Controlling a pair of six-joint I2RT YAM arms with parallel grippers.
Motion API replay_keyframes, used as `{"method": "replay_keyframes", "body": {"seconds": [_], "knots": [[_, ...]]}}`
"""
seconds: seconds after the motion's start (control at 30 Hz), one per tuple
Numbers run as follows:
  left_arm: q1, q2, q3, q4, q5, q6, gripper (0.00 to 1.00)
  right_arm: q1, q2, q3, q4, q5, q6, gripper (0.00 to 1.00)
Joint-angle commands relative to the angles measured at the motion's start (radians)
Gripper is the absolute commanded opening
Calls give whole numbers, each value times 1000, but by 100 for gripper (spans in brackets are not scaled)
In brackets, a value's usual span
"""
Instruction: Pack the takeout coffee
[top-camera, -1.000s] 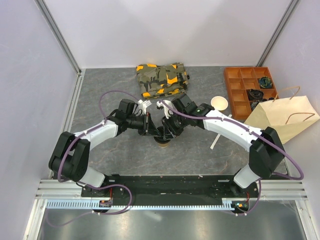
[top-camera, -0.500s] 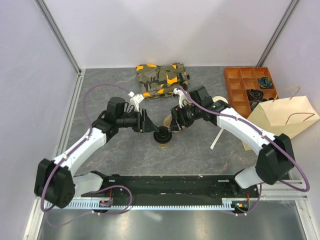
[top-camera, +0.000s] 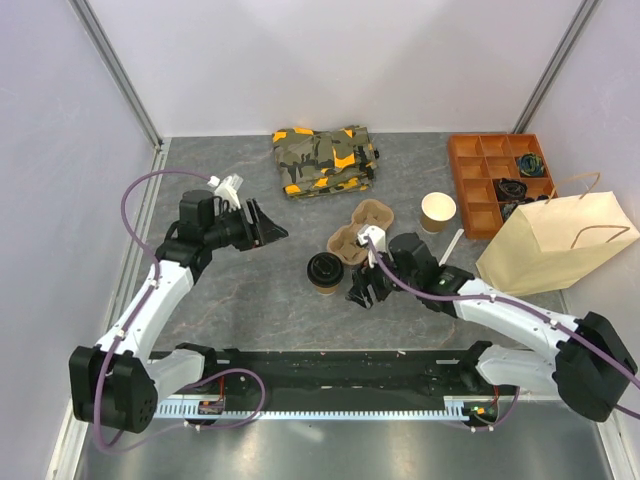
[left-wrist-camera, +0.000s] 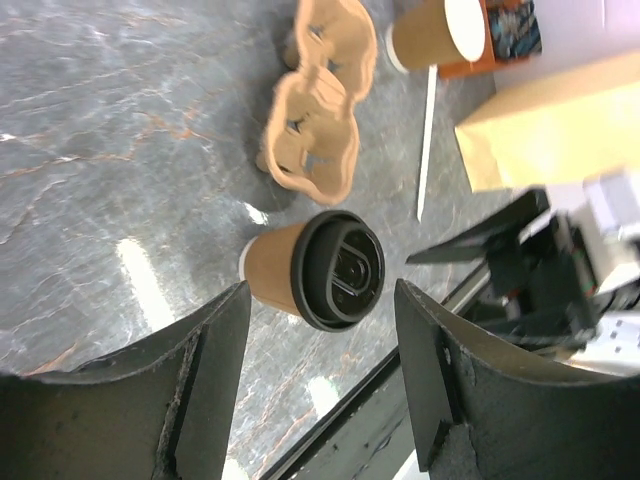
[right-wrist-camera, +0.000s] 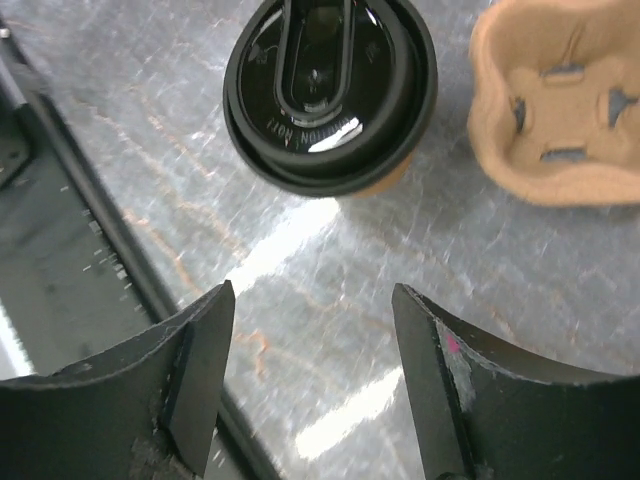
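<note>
**Lidded coffee stands alone, both grippers off it**

The takeout coffee (top-camera: 324, 272), a small kraft-paper cup under a black plastic lid, stands upright on the grey bench (top-camera: 240, 290) near the front edge. It sits just beside the two-hole pulp cup carrier (top-camera: 358, 232) and well apart from the paper bag (top-camera: 555, 240) at the right. The left gripper (top-camera: 268, 228) hangs off to the cup's left with jaws spread and nothing between them. The right gripper (top-camera: 360, 295) hovers close on the cup's right, jaws likewise parted and empty. A second tan cup with no lid (top-camera: 438, 210) stands farther back, near a thin white stick (top-camera: 450, 245).

The cup will likely handle as a light, thin-walled thing. Its paper side should give under a hard squeeze, and whether it holds liquid cannot be told from here. The glossy lid looks slick and merely pressed on, so a pinch on the lid alone could slip or pop it loose. The safer hold appears to be across the paper wall just under the lid, where the rolled rim stiffens it. A modest closing force and an upright carry to the bag would suit it best.
</note>
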Motion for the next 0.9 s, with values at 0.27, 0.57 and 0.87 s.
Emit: {"method": "replay_keyframes", "body": {"seconds": [0.27, 0.57, 0.87], "knots": [[75, 0, 26, 56, -13, -113, 67, 131, 140, -81, 442, 186, -42, 63], [94, 16, 29, 70, 13, -116, 66, 146, 258, -15, 463, 224, -3, 61], [128, 14, -1, 86, 45, -116, 66, 144, 364, 55, 495, 230, 30, 61]]}}
